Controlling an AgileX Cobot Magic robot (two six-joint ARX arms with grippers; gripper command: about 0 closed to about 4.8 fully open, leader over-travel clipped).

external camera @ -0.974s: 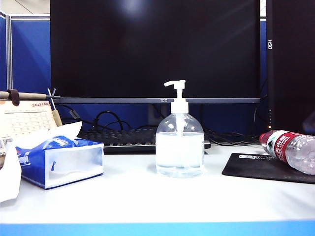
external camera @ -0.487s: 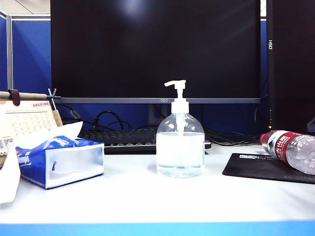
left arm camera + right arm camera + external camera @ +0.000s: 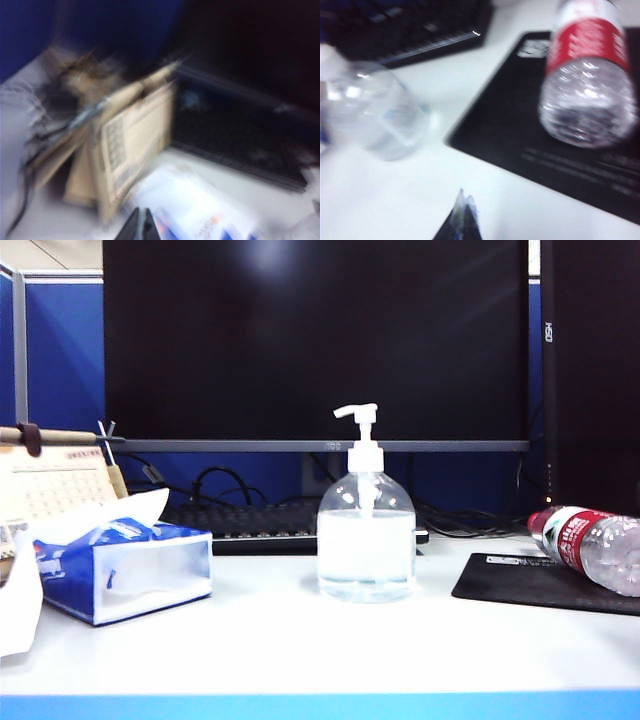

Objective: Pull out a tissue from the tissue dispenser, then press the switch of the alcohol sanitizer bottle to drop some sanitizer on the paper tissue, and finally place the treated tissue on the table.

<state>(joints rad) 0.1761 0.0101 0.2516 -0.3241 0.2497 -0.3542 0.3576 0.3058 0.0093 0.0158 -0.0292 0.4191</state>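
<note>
The bench (image 3: 300,650) is white with a light blue front edge. Near its left edge, the tissue dispenser (image 3: 125,570) is blue and white with printed lettering, and a white tissue (image 3: 100,515) shows at its top. The alcohol sanitizer bottle (image 3: 365,545) is clear, holding clear liquid, and its switch (image 3: 358,420) is white. The water bottle (image 3: 590,545) near the right edge is clear with a red label, lying on a black mouse pad (image 3: 530,585). The desk calendar (image 3: 55,480) is beige with a printed grid. The left gripper (image 3: 141,226) and right gripper (image 3: 462,220) show dark fingers pressed together.
</note>
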